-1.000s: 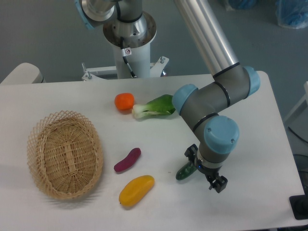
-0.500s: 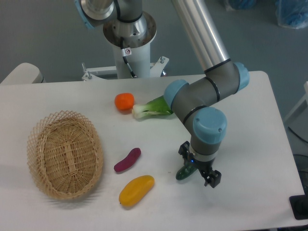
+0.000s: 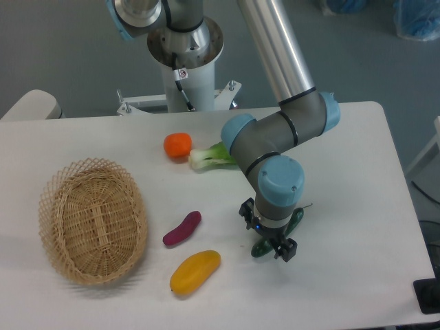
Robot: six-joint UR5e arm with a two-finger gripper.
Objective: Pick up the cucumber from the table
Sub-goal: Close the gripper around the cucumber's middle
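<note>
table (image 3: pixel 357 206): hand (image 3: pixel 267 232) now over cucumber (image 3: pixel 260 249)

A glossy dark-green cucumber (image 3: pixel 262 248) lies on the smooth white table (image 3: pixel 357 199), whose left edge carries a rough woven wicker basket (image 3: pixel 91 220).

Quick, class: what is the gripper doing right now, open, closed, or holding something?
Gripper: directly over the cucumber on the table; it is open, not gripping anything.
</note>
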